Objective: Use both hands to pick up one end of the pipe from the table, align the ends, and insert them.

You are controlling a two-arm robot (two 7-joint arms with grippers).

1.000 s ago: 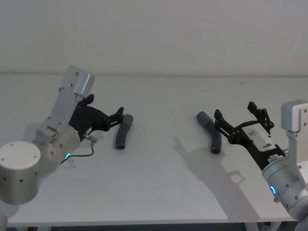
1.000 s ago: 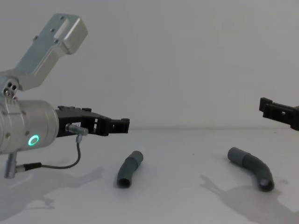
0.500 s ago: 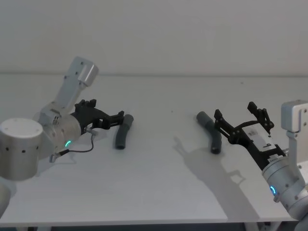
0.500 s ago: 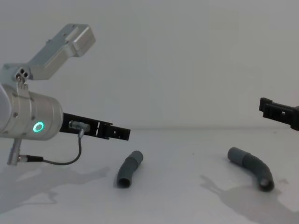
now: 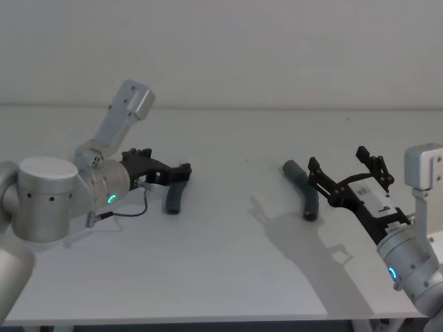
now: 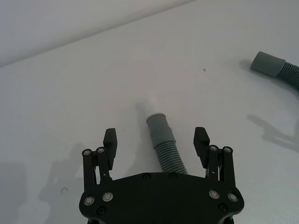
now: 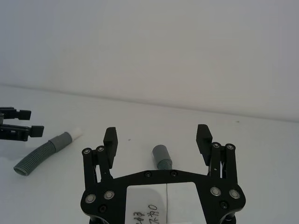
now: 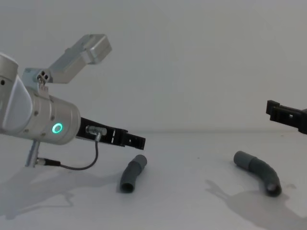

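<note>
Both sets of jaws are wide apart over the white table. Left gripper looks closer: its ribbed pipe piece lies between the jaws, long axis along the reach, white stub pointing ahead. Right gripper hangs above its bent piece, grey collar ahead between the jaws.

This looks like a robotics lab: a plain matte white surface meets a bare pale grey wall, and a silver left arm and right arm reach over it.
</note>
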